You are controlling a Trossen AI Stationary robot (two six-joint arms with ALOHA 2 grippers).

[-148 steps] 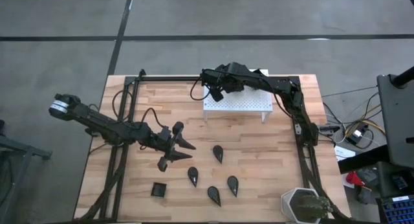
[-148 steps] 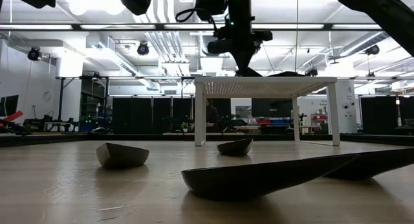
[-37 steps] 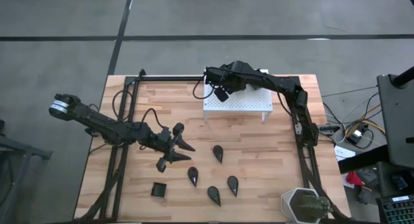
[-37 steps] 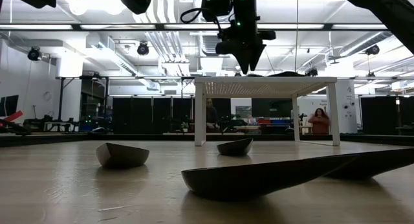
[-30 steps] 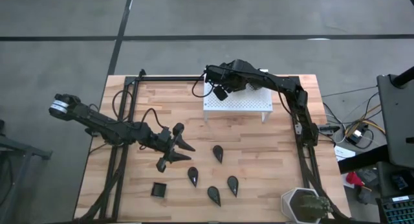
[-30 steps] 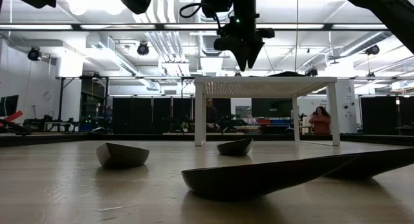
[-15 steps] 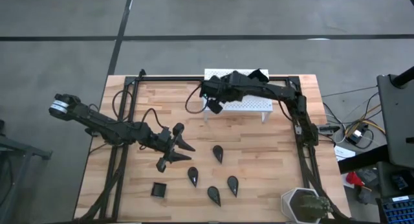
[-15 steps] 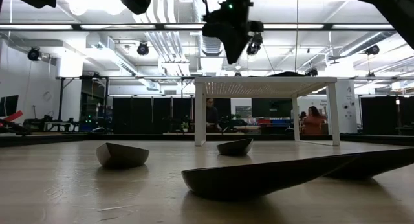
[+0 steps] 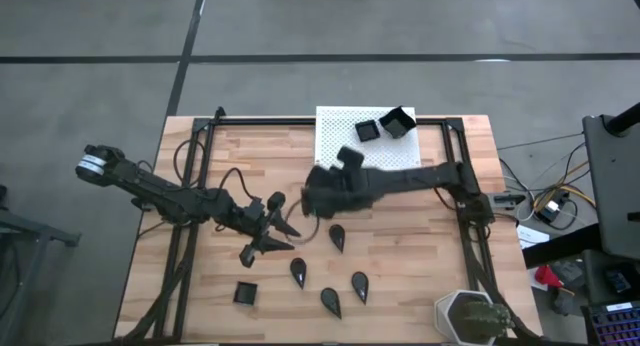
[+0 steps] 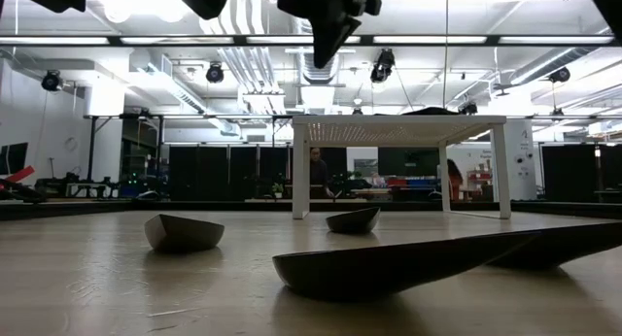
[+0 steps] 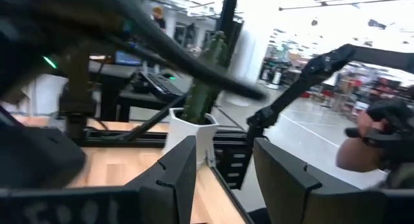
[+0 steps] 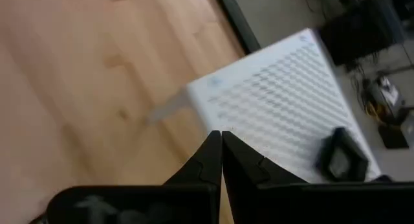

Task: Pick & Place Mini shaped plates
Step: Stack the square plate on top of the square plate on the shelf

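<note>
Several teardrop-shaped black plates (image 9: pixel 338 236) and one square plate (image 9: pixel 246 292) lie on the wooden table's near half. Two more square plates (image 9: pixel 367 130) sit on top of the white perforated stand (image 9: pixel 340 146). My right gripper (image 9: pixel 312 198) hangs shut and empty above the table's middle, on the near side of the stand; it shows high up in the low view (image 10: pixel 321 52). My left gripper (image 9: pixel 276 238) is open and empty, just left of the teardrop plates. The low view shows the plates (image 10: pixel 184 232) resting on their undersides.
A white pot with a green plant (image 9: pixel 465 316) stands at the table's near right corner, also in the left wrist view (image 11: pixel 191 130). A dark metal frame (image 9: pixel 190 136) runs along the table's edges. The stand (image 12: pixel 278 107) shows on the right side of the right wrist view.
My right gripper has left the space above the stand's left end, risen, and swung toward the table's near edge and slightly left, out over the middle of the table. This uncovers the two square plates lying on the stand. The left arm has kept still.
</note>
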